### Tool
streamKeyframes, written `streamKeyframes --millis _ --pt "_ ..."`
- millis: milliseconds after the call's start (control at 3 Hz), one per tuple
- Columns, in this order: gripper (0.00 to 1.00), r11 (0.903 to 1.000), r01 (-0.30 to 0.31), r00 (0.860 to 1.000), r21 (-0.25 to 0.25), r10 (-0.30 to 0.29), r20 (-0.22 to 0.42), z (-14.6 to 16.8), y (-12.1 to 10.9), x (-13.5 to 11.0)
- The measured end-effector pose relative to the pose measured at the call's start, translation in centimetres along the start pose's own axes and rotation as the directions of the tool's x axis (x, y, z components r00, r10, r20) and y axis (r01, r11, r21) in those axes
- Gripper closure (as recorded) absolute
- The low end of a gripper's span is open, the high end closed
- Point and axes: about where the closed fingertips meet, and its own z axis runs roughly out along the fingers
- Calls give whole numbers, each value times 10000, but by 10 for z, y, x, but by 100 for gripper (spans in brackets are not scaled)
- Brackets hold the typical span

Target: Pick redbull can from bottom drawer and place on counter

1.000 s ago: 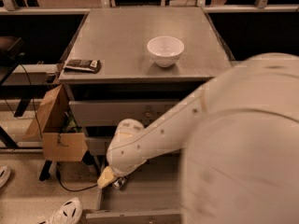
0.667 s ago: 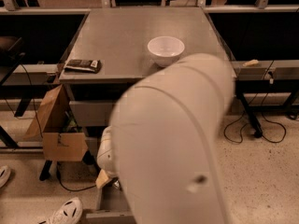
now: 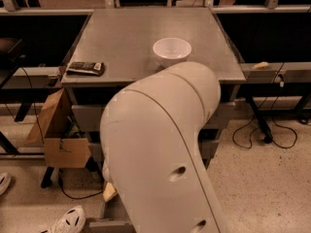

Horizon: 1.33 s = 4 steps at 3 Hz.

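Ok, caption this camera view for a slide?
White robot arm blocks the grey drawers, gripper low by the bottom drawer; white bowl and flat dark packet sit on grey metal counter.

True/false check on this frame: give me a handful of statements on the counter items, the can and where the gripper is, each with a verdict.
1. A white bowl stands on the counter. True.
2. The can stands on the counter beside the bowl. False: no can shows on the counter; only the bowl and a dark packet are there.
3. The dark packet lies near the counter's front left corner as the camera sees it. True.
4. The gripper hovers above the bowl. False: it is low down at the cabinet's front, below the counter, mostly hidden behind the arm.
5. The arm hides much of the drawers. True.
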Motion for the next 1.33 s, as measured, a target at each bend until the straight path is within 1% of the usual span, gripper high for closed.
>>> streamKeyframes --millis 333,667,1000,1333 --pt "0 9944 -1002 9949 -344 1005 78 16 -10 -5" --pt "0 9555 -2631 9644 -1332 2642 -97 56 -21 -16" --pt "0 8811 -4181 9084 -2212 4040 -1078 109 -20 -10" --pt "0 7743 -5760 8159 -2621 5247 -2430 160 -8 -5"
